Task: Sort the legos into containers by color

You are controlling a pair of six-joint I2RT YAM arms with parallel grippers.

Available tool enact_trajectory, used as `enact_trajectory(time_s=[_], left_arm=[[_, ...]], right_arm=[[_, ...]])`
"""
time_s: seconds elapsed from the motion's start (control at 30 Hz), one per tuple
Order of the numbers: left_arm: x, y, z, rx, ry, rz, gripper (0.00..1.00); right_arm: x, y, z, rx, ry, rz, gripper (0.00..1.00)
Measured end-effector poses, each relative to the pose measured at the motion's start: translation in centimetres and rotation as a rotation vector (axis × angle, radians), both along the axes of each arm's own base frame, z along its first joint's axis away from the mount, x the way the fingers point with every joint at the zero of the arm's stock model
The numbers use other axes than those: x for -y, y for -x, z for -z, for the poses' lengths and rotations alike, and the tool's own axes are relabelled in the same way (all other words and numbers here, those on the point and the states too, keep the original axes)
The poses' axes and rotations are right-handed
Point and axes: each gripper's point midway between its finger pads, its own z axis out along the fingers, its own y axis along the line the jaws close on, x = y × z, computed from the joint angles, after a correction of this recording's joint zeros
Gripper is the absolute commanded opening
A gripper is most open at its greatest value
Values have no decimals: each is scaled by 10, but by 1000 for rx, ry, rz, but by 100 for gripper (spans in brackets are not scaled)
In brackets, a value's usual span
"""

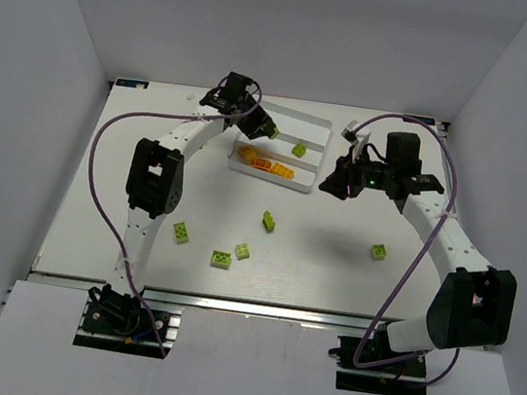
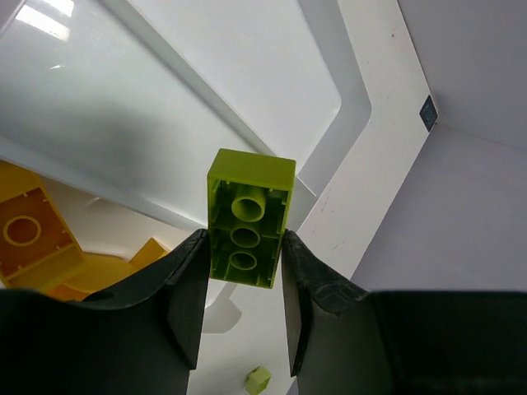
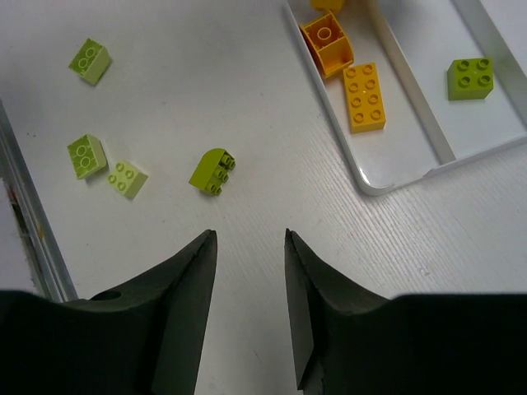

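The white tray (image 1: 319,123) lies at the back centre, with three long slots. Orange legos (image 1: 270,167) lie in its near slot and one lime lego (image 1: 299,149) in the middle slot. My left gripper (image 1: 258,125) hangs over the tray's left end, shut on a lime 2x4 lego (image 2: 247,218) with its hollow underside toward the camera. My right gripper (image 1: 332,184) is open and empty, above the table just right of the tray's near right corner (image 3: 380,186). In the right wrist view the orange legos (image 3: 362,97) and the lime lego in the tray (image 3: 470,78) show.
Loose lime legos lie on the table in front of the tray: one (image 1: 268,221) in the middle, three (image 1: 220,260) toward the near left, one (image 1: 378,252) at the right. White walls enclose the table on three sides.
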Motion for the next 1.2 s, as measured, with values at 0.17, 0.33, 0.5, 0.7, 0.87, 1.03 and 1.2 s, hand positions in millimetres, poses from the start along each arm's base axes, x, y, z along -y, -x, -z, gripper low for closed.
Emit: enact_trajectory(time_s=[0.17, 0.33, 0.5, 0.7, 0.87, 1.03, 1.2], left_arm=[[2, 0, 6, -22, 8, -25, 65], [2, 0, 18, -45, 4, -32, 66], [2, 0, 25, -54, 2, -29, 45], [-9, 10, 0, 20, -34, 37, 36], [-46, 66, -73, 151, -127, 104, 78], [-98, 158, -147, 346, -212, 101, 87], [-138, 241, -136, 369, -265, 51, 88]], right_arm=[[2, -1, 1, 2, 5, 6, 51], [2, -1, 3, -2, 10, 0, 56], [0, 7, 7, 5, 15, -57, 89], [-17, 22, 7, 107, -14, -254, 89], [-58, 41, 42, 41, 44, -370, 59], [-95, 41, 87, -126, 179, -322, 55], [-104, 40, 114, -234, 294, -165, 66]])
